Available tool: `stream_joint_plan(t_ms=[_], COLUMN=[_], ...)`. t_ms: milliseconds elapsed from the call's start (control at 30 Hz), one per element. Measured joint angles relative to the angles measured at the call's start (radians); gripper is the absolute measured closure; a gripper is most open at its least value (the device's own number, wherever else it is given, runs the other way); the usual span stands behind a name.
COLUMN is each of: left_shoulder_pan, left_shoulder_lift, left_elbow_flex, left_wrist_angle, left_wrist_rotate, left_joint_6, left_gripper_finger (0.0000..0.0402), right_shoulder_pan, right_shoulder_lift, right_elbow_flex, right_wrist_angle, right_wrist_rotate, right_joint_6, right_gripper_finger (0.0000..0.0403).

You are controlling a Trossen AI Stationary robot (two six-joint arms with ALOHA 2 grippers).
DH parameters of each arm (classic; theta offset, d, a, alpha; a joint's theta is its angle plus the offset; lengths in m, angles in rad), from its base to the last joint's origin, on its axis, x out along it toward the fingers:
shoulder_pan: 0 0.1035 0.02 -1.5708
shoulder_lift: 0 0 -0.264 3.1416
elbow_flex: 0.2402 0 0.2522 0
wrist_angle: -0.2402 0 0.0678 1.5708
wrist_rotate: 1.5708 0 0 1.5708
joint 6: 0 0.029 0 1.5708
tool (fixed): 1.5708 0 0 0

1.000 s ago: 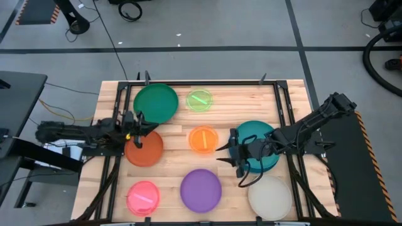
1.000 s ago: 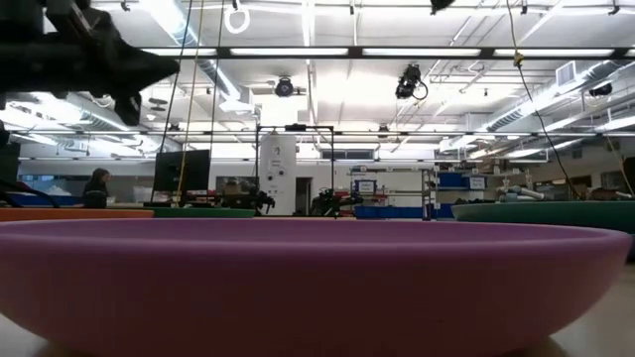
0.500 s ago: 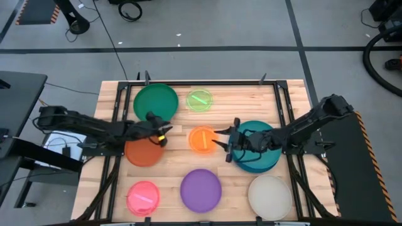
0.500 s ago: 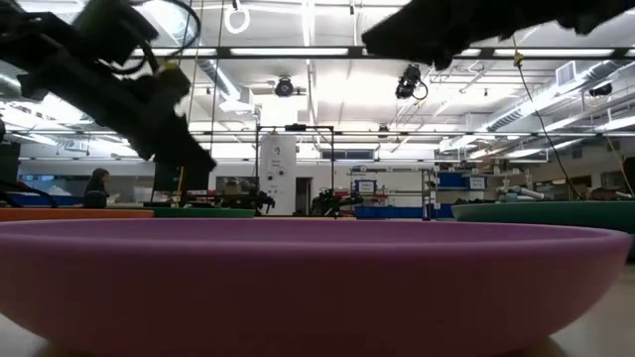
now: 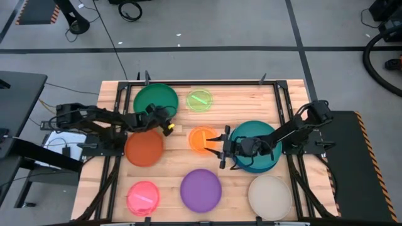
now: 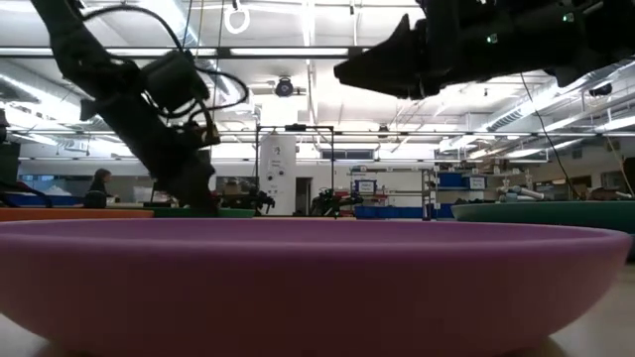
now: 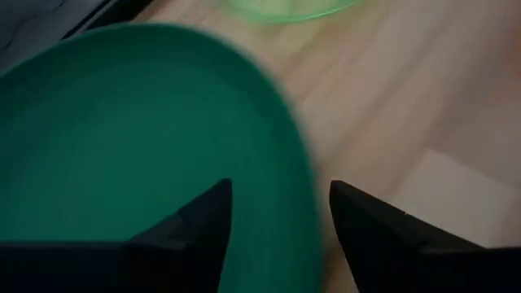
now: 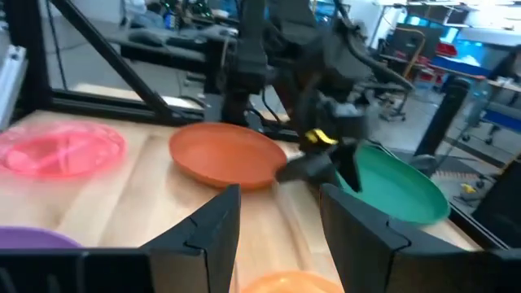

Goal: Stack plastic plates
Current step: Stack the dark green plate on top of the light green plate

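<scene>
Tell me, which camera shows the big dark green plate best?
The high view: most of the dark green plate shows, its lower edge hidden by the left arm. The left wrist view shows only part, close up; the right wrist view shows it far off; the low view shows just a thin rim.

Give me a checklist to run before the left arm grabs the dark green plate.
1. Left pincer open: ok, jaws apart.
2. Left pincer lined up on the dark green plate: ok, its rim sits between the fingers in the wrist view.
3. Dark green plate free of other plates: ok, the red-orange plate lies apart from it.
4. Right pincer out of the way: ok, open by the small orange plate.
5. Rim seated deep enough between the fingers: cannot tell.
</scene>
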Motion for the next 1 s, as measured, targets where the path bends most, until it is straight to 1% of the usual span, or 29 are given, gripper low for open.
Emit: stream_joint_plan(t_ms=[167, 300, 400, 467, 567, 600, 667, 733, 867, 1000], left_shoulder_pan=[0.042, 0.032, 0.013, 0.003, -0.009, -0.015, -0.036, -0.068, -0.147, -0.273], left_shoulder_lift=[0.078, 0.114, 0.113, 0.101, 0.093, 0.094, 0.095, 0.095, 0.078, 0.06], left_elbow_flex=[0.0, 0.004, 0.004, 0.002, 0.02, 0.037, 0.086, 0.168, 0.393, 0.609], left_wrist_angle=[-0.002, 0.009, 0.006, -0.003, -0.041, -0.064, -0.137, -0.251, -0.564, -0.842], left_wrist_rotate=[-0.006, -0.022, -0.026, -0.025, -0.052, -0.054, -0.062, -0.071, -0.054, -0.064], left_joint_6=[0.013, 0.023, 0.017, 0.02, 0.039, 0.04, 0.042, 0.053, 0.058, 0.064], left_gripper_finger=[0.0215, 0.0245, 0.0285, 0.0321, 0.0376, 0.0382, 0.0382, 0.0382, 0.0383, 0.0384], right_shoulder_pan=[0.001, -0.004, -0.012, -0.019, -0.031, -0.035, -0.042, -0.048, -0.052, -0.05], right_shoulder_lift=[-0.019, -0.019, -0.019, -0.019, -0.019, -0.019, -0.019, -0.019, -0.019, -0.02], right_elbow_flex=[0.0, 0.0, 0.0, 0.0, 0.0, 0.0, 0.0, 0.0, 0.0, 0.0], right_wrist_angle=[0.005, 0.027, 0.031, 0.048, 0.075, 0.08, 0.084, 0.084, 0.082, 0.067], right_wrist_rotate=[-0.033, -0.036, -0.043, -0.043, -0.043, -0.043, -0.043, -0.043, -0.043, -0.043], right_joint_6=[-0.004, -0.019, -0.062, -0.068, -0.067, -0.07, -0.087, -0.109, -0.133, -0.188], right_gripper_finger=[0.0224, 0.0224, 0.0224, 0.0224, 0.0224, 0.0224, 0.0224, 0.0224, 0.0224, 0.0224])
